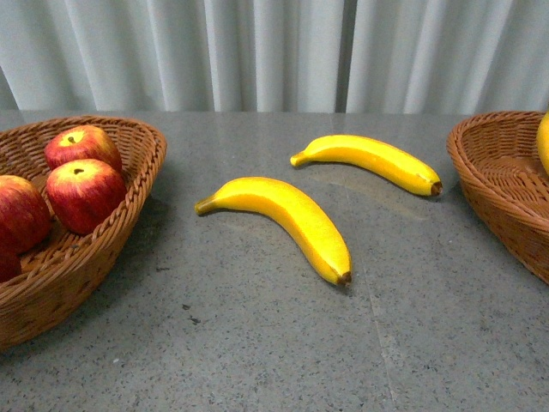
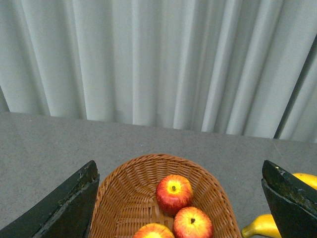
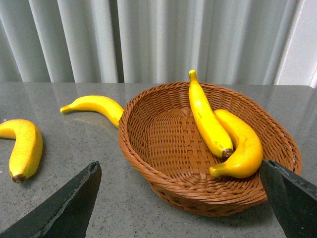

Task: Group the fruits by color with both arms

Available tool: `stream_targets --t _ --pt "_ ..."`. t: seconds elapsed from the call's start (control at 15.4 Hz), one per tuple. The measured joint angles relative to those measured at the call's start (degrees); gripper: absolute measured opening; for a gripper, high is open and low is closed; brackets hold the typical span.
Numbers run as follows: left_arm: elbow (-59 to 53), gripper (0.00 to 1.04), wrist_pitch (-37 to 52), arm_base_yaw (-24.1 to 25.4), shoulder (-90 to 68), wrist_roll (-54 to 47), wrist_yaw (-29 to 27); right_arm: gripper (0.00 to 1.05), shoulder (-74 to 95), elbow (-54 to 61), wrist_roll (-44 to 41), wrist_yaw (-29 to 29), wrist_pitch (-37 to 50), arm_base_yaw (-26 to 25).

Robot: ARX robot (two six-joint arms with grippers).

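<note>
Your left gripper (image 2: 179,168) stood wide open, its two black fingers (image 2: 64,208) spread far apart and holding nothing. Ahead of it and lower, framed in the gap between those fingers, sat the left basket (image 2: 119,198). The red apples (image 2: 174,192) lay inside it. Three of them showed from the left wrist, packed close together, and the front view caught the edge of a fourth at the border of the frame. None of them touched the fingers.

Off to that gripper's right, two bananas lay loose on the grey table (image 1: 257,360). The nearer banana (image 1: 287,219) lay between the two baskets with its brown tip towards you. The farther banana (image 1: 373,160) lay beyond it and apart from it. Its brown tip was just beside the rim of the right basket (image 3: 130,148).

Your right gripper (image 3: 179,166) was open as well, fingers (image 3: 292,198) spread wide and empty. The right basket sat ahead of it, between the fingers, and both loose bananas lay to that gripper's left, outside the weave. Inside the basket rested the stored bananas (image 3: 205,116), a pair touching along their length. One leaned on the back wall with its stem end above the rim. The other curled along the side wall nearest the gripper's right finger.
</note>
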State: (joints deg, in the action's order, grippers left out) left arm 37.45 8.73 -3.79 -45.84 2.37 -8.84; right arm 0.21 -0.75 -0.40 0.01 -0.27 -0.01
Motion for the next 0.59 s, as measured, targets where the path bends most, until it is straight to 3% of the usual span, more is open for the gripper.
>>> stream_targets --t 0.13,0.2,0.26,0.33,0.59 --pt "-0.9 0.93 -0.5 2.1 2.4 -0.5 4.1 0.98 0.0 0.0 0.0 0.0 0.0 0.0" --pt "-10.8 0.62 4.6 3.9 6.3 -1.4 8.4 0.98 0.0 0.0 0.0 0.0 0.0 0.0" --pt "-20.2 0.22 8.0 3.7 12.0 -1.4 8.8 0.98 0.0 0.0 0.0 0.0 0.0 0.0" --pt "-24.7 0.02 8.9 3.7 15.4 -1.5 8.8 0.98 0.0 0.0 0.0 0.0 0.0 0.0" --pt "-29.3 0.01 8.7 3.7 20.3 -1.4 8.8 0.98 0.0 0.0 0.0 0.0 0.0 0.0"
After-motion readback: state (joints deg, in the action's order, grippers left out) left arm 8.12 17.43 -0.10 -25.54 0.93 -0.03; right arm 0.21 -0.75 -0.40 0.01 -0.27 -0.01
